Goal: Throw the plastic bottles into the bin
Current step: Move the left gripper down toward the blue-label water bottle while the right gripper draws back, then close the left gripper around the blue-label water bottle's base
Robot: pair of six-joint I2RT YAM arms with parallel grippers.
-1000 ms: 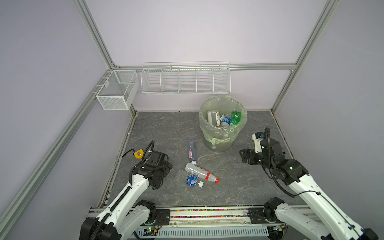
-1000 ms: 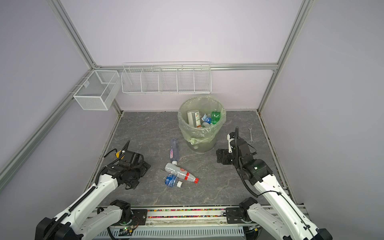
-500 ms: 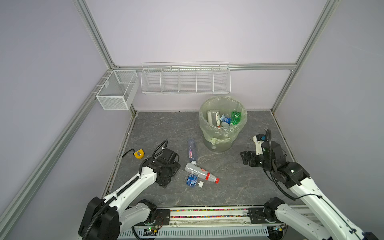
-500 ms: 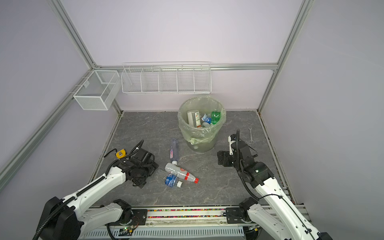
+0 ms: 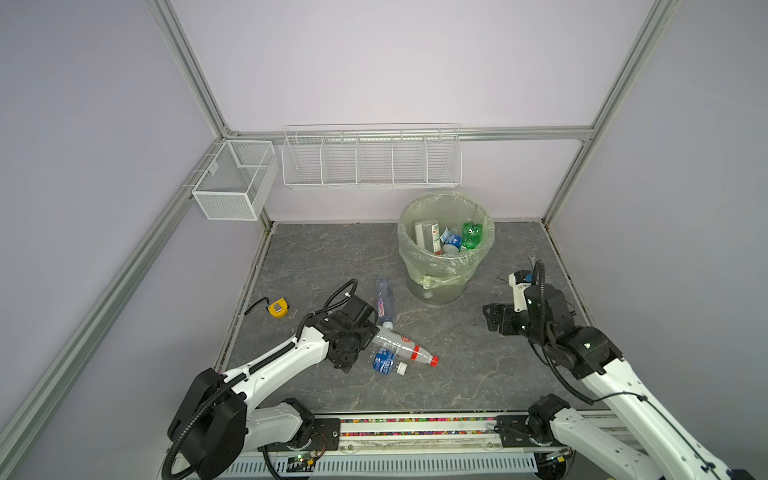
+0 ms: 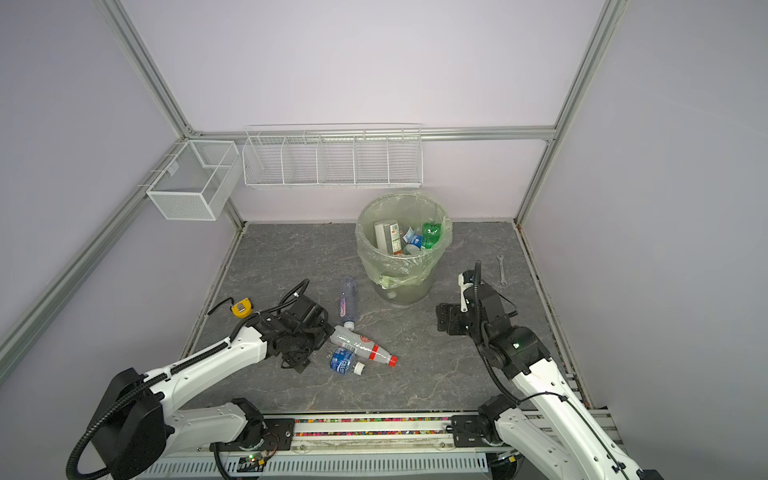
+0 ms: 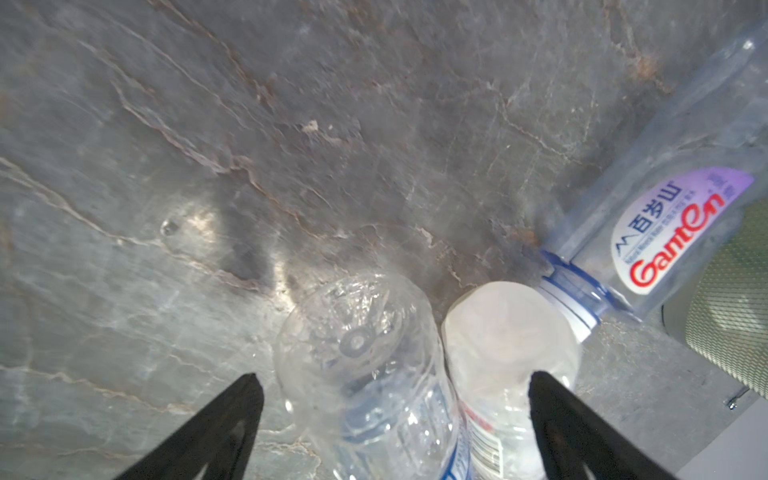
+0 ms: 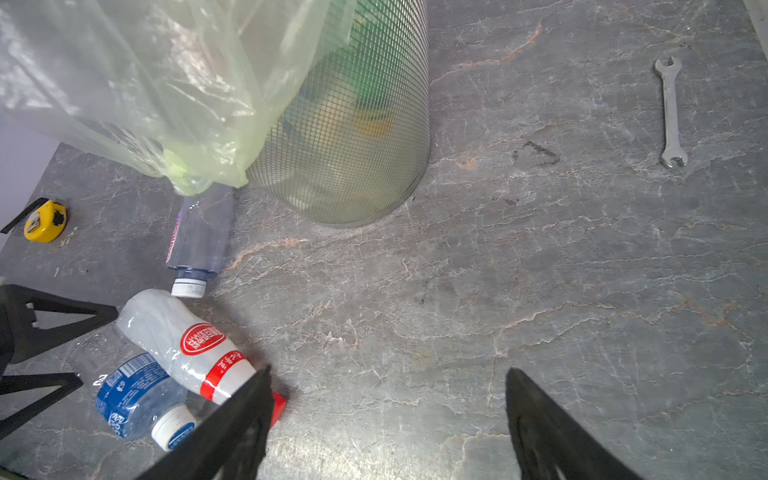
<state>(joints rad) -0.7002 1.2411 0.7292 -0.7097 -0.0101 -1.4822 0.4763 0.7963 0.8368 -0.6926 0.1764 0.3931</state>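
Note:
Three plastic bottles lie on the grey floor in front of the bin: a clear bluish one, a white one with a red label and cap, and a small blue-labelled one. More bottles sit inside the bag-lined bin, a green one among them. My left gripper is open, and in the left wrist view its jaws straddle the bases of the blue-labelled bottle and the white bottle. My right gripper hovers open and empty to the right of the bin.
A yellow tape measure lies at the left floor edge and a wrench near the right wall. White wire baskets hang on the back and left walls. The arms' rail runs along the front.
My left arm has swung right across the floor until its open jaws reached the two bottles' bases. The right arm has drifted slightly nearer, still open.

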